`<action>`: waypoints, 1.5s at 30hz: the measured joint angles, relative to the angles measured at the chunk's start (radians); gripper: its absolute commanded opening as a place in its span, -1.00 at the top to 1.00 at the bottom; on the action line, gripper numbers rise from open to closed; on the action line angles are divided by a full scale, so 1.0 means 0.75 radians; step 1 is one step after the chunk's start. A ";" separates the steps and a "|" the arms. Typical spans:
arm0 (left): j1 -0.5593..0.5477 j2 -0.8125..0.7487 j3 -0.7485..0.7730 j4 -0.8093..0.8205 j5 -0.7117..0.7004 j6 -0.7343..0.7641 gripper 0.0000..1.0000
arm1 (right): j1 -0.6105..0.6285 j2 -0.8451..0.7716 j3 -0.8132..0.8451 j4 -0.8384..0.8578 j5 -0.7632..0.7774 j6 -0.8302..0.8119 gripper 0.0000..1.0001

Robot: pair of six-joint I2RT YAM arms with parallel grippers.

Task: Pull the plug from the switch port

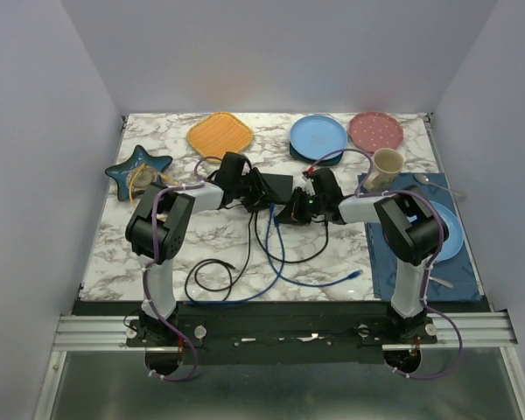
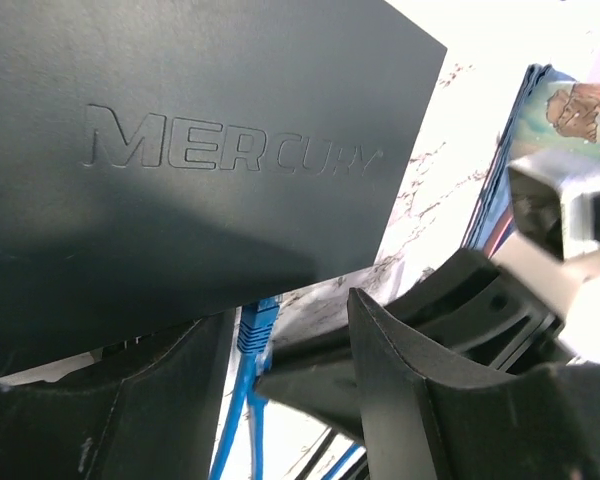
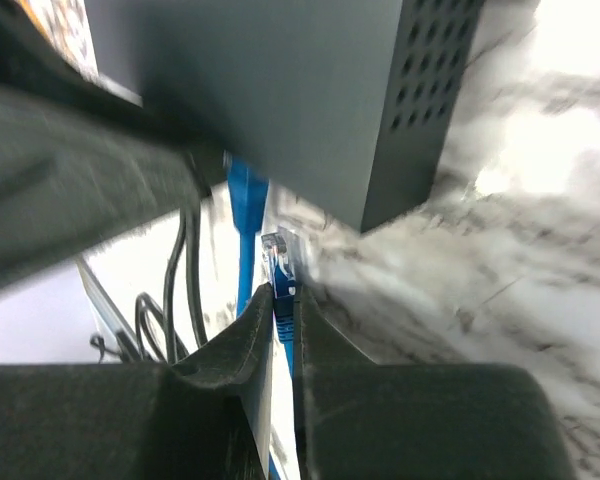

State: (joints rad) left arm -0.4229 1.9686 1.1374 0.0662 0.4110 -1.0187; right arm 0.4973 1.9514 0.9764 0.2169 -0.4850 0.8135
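Top view: switch (image 1: 276,186) lies mid-counter (image 1: 219,241). Left wrist: left hand (image 2: 288,320) has its jaws apart at the switch; grip cannot be told. Right wrist: right hand (image 3: 283,297) is clenched on the plug (image 3: 277,262), which looks just unseated. Next: withdraw straight back.

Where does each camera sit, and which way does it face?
Top external: above and behind, looking down on the marble table; left arm and right arm show.
Left wrist: on the left arm, facing the switch past its open left hand.
Right wrist: on the right arm, facing the switch's edge past its right hand, shut on a blue plug.
Both wrist views share the switch.
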 measured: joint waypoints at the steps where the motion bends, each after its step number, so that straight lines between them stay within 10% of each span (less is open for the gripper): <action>1: 0.003 0.000 0.002 0.000 -0.001 -0.001 -0.22 | 0.003 -0.005 -0.008 -0.003 -0.003 -0.005 0.99; 11: 0.015 -0.131 -0.043 -0.014 -0.057 0.063 -0.97 | 0.010 -0.324 -0.112 -0.256 0.285 -0.078 0.99; 19: 0.008 -0.521 -0.256 0.245 -0.042 0.130 -0.98 | 0.010 -0.602 -0.018 -0.394 0.502 -0.151 0.99; 33: -0.465 -0.689 -0.532 0.492 -0.294 0.403 -0.97 | 0.010 -0.763 0.005 -0.475 0.370 -0.049 0.99; 37: -0.478 -0.644 -0.508 0.486 -0.343 0.435 -0.31 | 0.010 -0.854 0.005 -0.486 0.339 -0.036 0.99; 39: -0.477 -0.591 -0.481 0.469 -0.347 0.444 0.34 | 0.010 -0.903 0.003 -0.493 0.331 -0.036 0.92; 41: -0.478 -0.556 -0.461 0.460 -0.342 0.455 0.76 | 0.010 -0.948 -0.004 -0.500 0.331 -0.040 0.59; 42: -0.478 -0.548 -0.453 0.458 -0.339 0.461 0.84 | 0.010 -0.969 -0.009 -0.506 0.331 -0.046 0.15; 45: -0.485 -0.541 -0.420 0.461 -0.311 0.468 1.00 | 0.010 -1.030 -0.017 -0.524 0.334 -0.073 -0.27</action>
State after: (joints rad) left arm -0.7868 1.5631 0.8227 0.4122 0.1776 -0.6674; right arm 0.5049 1.1790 0.9634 -0.1761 -0.2348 0.7589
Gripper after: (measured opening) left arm 0.105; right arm 0.461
